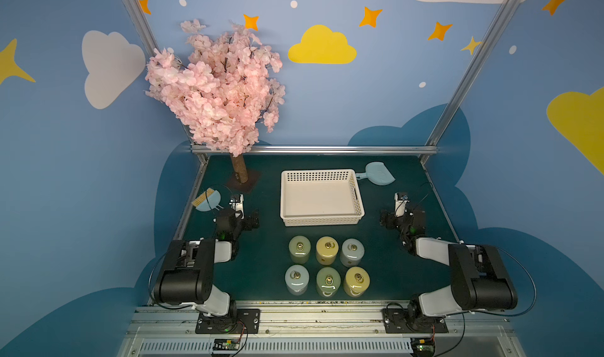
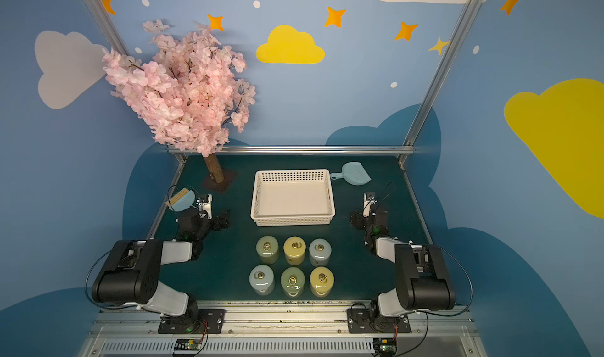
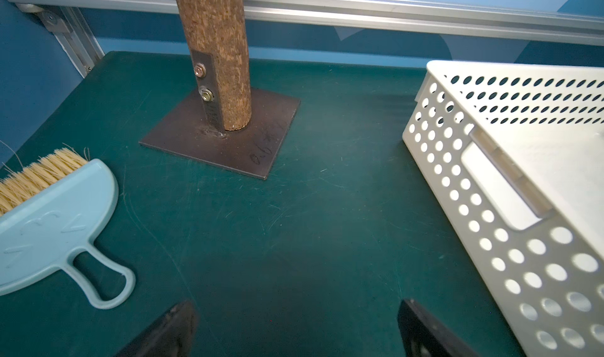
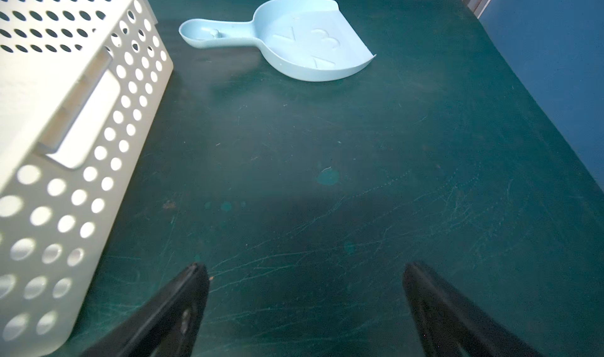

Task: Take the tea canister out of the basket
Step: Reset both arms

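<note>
Basket [image 1: 322, 220] looks empty; six canisters [image 1: 327, 252] sit at its 6 o'clock. They're glossy and rigid, probably slippery, so grab one round the body. Left gripper [image 3: 294, 326] and right gripper [image 4: 305, 293] are wide open, holding nothing.

This is a staged robot test cell, not a home. A left arm [image 1: 183, 273] and a right arm [image 1: 480, 277] are bolted to an aluminium rail [image 1: 320, 319] fronting a dark green mat table [image 1: 385, 273]. Aluminium extrusion posts [image 1: 474, 67] frame it, and a bare circuit board [image 1: 225, 344] hangs below. The blue walls carry painted clouds [image 1: 322, 46] and stars [image 1: 370, 16]. An artificial cherry-blossom tree [image 1: 219, 87] is screwed to a steel plate [image 3: 261, 136].
</note>
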Robot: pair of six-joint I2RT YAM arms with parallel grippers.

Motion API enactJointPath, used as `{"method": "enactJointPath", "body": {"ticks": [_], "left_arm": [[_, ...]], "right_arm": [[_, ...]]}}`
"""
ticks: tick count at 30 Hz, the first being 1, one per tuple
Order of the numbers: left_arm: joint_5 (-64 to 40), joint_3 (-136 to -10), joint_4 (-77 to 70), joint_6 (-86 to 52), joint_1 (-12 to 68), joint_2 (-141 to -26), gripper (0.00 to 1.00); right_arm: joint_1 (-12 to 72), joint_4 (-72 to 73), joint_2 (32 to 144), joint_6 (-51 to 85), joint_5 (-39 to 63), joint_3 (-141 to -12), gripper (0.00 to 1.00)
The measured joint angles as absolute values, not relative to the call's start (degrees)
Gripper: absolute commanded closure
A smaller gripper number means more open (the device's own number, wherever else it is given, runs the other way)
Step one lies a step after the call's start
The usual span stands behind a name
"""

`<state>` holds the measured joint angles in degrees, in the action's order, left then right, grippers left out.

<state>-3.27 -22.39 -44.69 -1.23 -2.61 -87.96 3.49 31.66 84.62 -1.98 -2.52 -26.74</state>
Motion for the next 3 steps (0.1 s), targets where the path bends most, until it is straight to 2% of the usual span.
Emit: {"method": "enactJointPath", "body": {"ticks": [3], "left_arm": [[-3.2,-22.4,-44.7,-1.1,-2.6,-88.1,0.00]], "right_arm": [[3.5,31.8,84.6,-2.0,-2.5,-26.7,0.02]]}}
